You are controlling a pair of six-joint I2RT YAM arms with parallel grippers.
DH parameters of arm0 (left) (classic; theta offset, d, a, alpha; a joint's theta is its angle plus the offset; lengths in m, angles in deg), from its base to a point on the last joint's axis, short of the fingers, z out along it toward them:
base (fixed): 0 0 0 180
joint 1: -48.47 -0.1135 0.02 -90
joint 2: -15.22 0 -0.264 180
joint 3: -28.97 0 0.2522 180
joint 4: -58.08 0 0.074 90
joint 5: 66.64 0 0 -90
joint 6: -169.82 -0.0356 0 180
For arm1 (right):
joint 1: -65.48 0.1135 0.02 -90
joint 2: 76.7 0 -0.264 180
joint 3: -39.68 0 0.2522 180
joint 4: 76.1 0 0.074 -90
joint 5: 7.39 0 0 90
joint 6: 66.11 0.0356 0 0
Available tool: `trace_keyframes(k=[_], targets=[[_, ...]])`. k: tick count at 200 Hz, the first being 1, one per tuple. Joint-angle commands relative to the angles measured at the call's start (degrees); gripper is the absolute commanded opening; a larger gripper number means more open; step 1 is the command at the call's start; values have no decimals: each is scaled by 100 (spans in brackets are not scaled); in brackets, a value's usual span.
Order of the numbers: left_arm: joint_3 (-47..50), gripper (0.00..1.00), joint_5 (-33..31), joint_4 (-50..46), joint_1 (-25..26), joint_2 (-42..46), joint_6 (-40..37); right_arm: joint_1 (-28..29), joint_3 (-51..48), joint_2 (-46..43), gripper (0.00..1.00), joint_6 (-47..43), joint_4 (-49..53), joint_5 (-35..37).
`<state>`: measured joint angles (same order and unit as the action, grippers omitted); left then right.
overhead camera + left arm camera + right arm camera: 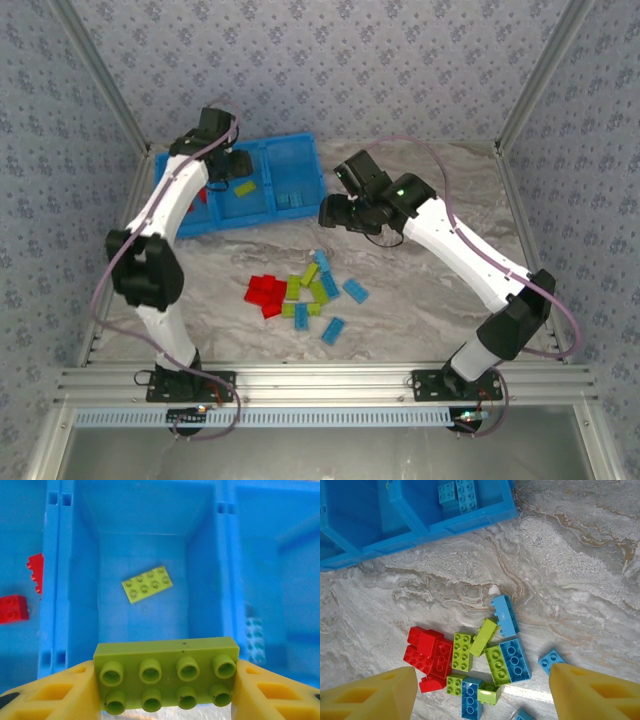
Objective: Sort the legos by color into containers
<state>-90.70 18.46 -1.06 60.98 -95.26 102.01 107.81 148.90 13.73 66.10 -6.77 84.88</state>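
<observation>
1. The lime green brick is the lego in hand. It hangs over the middle compartment of the blue tray, with its studs turned to the wrist camera.
2. The left gripper is clenched on it, with one yellow finger at each short end. The brick sits level between them.
3. I judge this brick to be light, stiff and smooth plastic. It should not bend or break, but its glossy sides may slip. A hold on two flat opposite faces is therefore safer than one on the studs.
4. Inside the tray, another green brick lies on the floor of the same compartment. The red bricks are in the neighbouring compartment on the left arm's side, and the light blue bricks in the one on the other side.
5. In front of the tray, well apart from it, the unsorted pile lies on the marble table. Several bricks touch or lean on each other, so a free one at the edge looks easier to take.
6. The right gripper hovers above this pile, its jaws wide and nothing between them.
</observation>
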Motion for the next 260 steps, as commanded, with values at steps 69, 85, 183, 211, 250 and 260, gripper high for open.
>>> trace_keyframes(k=[69, 85, 183, 211, 250, 260], targets=[[-1523, 73, 284, -807, -284, -1024, 88, 101, -49, -311, 74, -38, 314, 182], [-1363, 75, 451, -809, -276, -714, 34, 102, -183, -244, 74, -63, 176, 120], [2936, 80, 1617, -639, 153, 3661, -1342, 490, -830, 1411, 74, -239, -778, 125], [4163, 82, 1655, -245, 570, 4780, -1104, 380, -728, 2004, 69, -145, -1143, 238], [4386, 84, 1797, -624, 985, 5304, -1274, 265, -375, 2832, 60, -304, -1384, -270], [4403, 85, 1841, -700, 1006, 5317, -1294, 263, -277, 2990, 59, -370, -1433, -355]])
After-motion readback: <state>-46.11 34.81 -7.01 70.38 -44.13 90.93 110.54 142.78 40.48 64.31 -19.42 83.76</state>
